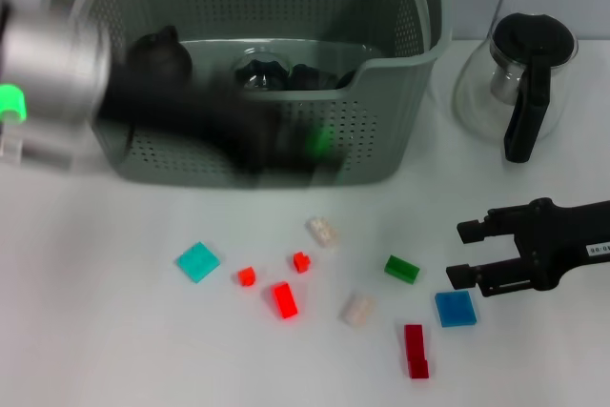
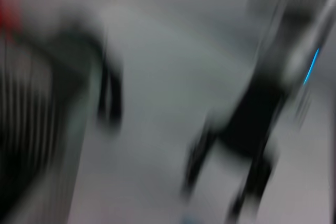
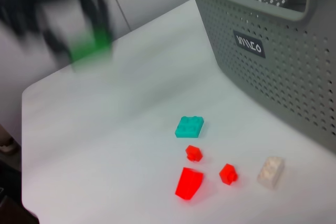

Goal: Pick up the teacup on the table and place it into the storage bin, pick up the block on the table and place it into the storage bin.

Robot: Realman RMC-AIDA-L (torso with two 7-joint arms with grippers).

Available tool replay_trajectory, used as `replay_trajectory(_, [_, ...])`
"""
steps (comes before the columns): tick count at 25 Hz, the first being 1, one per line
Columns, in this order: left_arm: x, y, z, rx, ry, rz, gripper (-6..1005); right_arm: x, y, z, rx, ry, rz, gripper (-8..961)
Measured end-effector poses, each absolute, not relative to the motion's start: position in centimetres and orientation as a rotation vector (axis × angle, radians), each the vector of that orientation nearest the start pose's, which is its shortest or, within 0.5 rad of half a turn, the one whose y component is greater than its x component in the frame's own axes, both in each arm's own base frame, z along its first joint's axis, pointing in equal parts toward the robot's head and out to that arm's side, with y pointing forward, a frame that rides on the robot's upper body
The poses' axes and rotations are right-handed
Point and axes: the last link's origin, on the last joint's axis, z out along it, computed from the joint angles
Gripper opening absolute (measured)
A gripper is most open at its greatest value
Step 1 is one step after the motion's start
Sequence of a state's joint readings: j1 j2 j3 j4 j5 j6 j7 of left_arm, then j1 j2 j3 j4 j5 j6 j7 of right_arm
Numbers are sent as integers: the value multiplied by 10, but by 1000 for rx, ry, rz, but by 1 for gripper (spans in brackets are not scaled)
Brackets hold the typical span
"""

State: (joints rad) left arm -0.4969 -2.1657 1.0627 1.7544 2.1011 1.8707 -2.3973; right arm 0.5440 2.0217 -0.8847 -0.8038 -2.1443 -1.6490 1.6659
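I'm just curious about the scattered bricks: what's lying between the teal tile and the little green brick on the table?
In the head view, between the teal tile and green brick lie two small red bricks, one larger red brick and two whitish bricks.

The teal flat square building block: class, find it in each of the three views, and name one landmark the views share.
Head view: the teal flat square building block lies on the white table, in front of the grey-green perforated storage bin.
Left wrist view: too blurred to tell.
Right wrist view: the block lies beside small red blocks.
Shared landmark: the bin, in head and right wrist views.
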Motion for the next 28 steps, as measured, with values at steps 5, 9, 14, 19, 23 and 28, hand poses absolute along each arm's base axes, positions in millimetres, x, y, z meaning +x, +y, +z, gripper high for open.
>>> replay_trajectory(5, [-66, 354, 95, -2715, -528, -588, 501, 256, 325, 10, -2971, 763, 324, 795])
replay_trajectory(9, [-72, 413, 88, -2569, -659, -524, 523, 256, 324, 8, -2980, 766, 313, 795])
replay_trajectory(14, [-83, 449, 74, -2501, -757, -450, 550, 254, 325, 6, -2988, 761, 307, 796])
replay_trajectory(19, [-77, 444, 84, -2504, -705, -476, 656, 254, 325, 6, -2988, 758, 307, 796])
replay_trajectory(23, [-65, 394, 77, -2792, -485, -466, 817, 253, 327, 8, -2983, 754, 305, 795])
replay_trajectory(28, [-83, 315, 50, -3130, -221, -230, 952, 253, 328, 9, -2977, 757, 302, 795])
